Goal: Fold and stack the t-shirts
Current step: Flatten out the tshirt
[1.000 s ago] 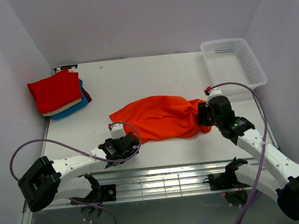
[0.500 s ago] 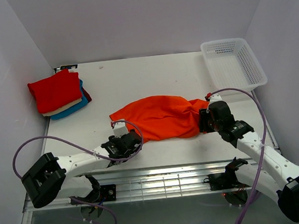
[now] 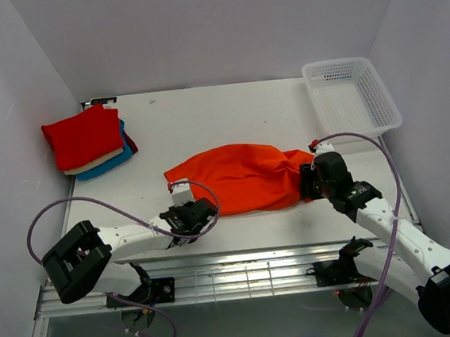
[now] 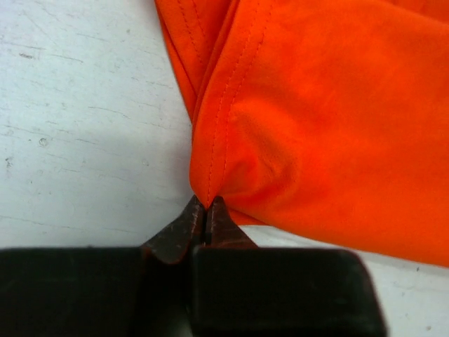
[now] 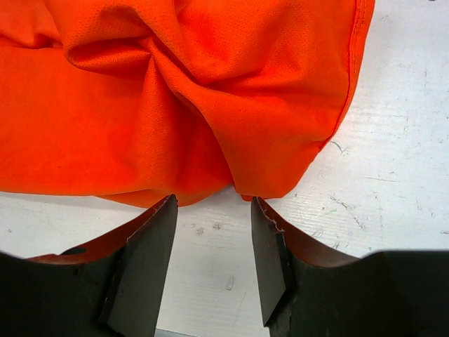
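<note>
A bright orange t-shirt [image 3: 242, 179] lies crumpled across the middle of the table. My left gripper [image 3: 200, 211] is at its near-left corner, and in the left wrist view my left gripper [image 4: 205, 208] is shut, pinching a hemmed fold of the orange t-shirt [image 4: 323, 119]. At the shirt's right end my right gripper [image 3: 306, 179] stands low. In the right wrist view my right gripper [image 5: 214, 201] is open, with bare table between its fingers and the bunched orange t-shirt [image 5: 175, 91] just ahead of the tips. A folded stack [image 3: 87, 142], red over cream over teal-blue, sits far left.
A white mesh basket [image 3: 351, 93] stands at the back right corner of the table [image 3: 204, 115]. White walls close in the left, back and right sides. A metal rail [image 3: 235, 273] runs along the near edge between the arm bases.
My left gripper slid forward to the shirt's near-left corner and shut on the cloth. The right gripper shifted slightly toward me early on, then held still and open.
</note>
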Tool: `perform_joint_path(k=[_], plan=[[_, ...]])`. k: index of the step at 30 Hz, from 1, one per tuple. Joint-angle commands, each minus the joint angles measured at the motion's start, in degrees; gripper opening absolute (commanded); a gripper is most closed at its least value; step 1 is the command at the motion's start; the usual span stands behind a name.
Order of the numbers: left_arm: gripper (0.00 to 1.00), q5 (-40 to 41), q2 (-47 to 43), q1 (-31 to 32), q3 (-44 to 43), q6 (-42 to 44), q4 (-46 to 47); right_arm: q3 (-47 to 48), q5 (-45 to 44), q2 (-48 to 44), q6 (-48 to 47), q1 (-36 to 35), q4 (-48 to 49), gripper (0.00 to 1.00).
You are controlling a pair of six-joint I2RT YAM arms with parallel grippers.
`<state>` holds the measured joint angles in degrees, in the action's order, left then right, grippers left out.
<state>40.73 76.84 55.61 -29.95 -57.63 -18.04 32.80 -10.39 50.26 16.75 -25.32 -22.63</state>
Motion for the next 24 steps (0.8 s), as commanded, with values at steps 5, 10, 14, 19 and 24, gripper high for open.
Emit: perform_joint_path(k=[5,10,14,19,24], plan=[[0.0,7.51,-2.81,0.2,-6.85,-4.15,-13.49,0.43,-1.74,2.47,1.7,-0.26,-0.83,0.53],[0.0,15.24,-10.29,0.02,-12.31,-4.25,-22.2,-0.36,-1.65,5.55,2.93,-0.34,-0.75,0.54],[0.0,15.52,-13.56,-0.42,-13.37,-1.88,-22.04,-2.03,0.36,7.66,3.9,-0.34,0.92,0.54],[0.0,14.64,-13.03,-0.51,-12.59,-2.23,-22.21,-2.74,1.78,10.64,4.87,-0.52,1.36,0.54],[0.0,14.46,-12.85,-0.51,-12.41,-2.49,-22.21,-3.26,3.89,12.75,5.66,-1.22,2.67,0.54]])
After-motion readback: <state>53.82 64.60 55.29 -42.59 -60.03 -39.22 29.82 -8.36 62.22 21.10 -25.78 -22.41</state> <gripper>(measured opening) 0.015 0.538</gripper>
